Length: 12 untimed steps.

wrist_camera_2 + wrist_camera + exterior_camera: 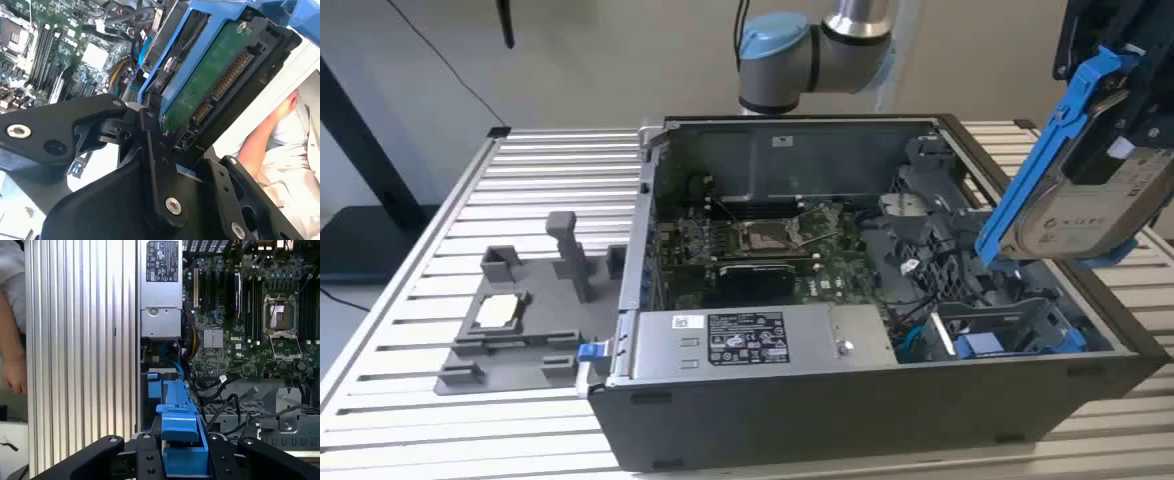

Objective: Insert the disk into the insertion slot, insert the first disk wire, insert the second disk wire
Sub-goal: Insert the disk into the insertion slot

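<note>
Resting on the bench (547, 170): black computer case (854, 410), open on top, toward the bench's edge at the exterior view's right.
Insertion slot (1003, 328): grey cage in the case's near corner, no disk in it.
Disk (1091, 200): tilted in the air above that corner, clear of the slot.
Claw (182, 452): mine, clamped on the disk's blue edge.
Progress: I judge no step done; the disk is not in, and both wires are left.

disk (1101, 200): silver-grey, white label; green circuit board on its underside
caddy (1037, 165): bright blue
insertion slot (1014, 320): grey metal, blue trim
claw (182, 455): black
computer case (854, 420): black
power-supply box (747, 345): silver, black-and-white label
motherboard (761, 240): dark green
bench (547, 170): pale silver, ribbed in parallel slats
fixture (520, 330): plain grey
arm (781, 45): silver, light blue joint cap
</note>
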Each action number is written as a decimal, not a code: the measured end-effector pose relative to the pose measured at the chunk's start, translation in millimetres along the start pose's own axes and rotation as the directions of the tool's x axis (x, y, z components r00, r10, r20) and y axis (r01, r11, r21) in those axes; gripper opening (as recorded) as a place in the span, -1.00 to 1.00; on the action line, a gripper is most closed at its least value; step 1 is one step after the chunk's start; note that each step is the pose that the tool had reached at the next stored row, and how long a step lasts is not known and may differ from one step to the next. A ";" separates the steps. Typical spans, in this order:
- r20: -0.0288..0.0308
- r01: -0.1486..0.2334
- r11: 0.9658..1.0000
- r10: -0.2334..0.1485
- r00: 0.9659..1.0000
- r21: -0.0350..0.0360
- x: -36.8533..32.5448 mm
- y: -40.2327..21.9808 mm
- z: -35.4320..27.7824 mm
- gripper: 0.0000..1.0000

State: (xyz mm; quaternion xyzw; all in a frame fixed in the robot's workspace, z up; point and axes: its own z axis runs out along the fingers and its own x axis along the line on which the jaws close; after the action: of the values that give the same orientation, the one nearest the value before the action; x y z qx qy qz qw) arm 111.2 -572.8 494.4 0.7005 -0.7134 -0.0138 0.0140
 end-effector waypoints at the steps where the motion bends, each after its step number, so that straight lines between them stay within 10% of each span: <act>1: 0.000 0.000 1.000 0.000 1.000 0.000 0.0 0.0 0.0 -0.34; 12: 0.001 0.000 1.000 0.000 1.000 0.000 0.0 0.0 0.4 -0.34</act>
State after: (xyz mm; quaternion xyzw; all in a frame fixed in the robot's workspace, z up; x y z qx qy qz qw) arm 111.2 -572.9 494.1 0.7005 -0.7133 -0.0140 0.0139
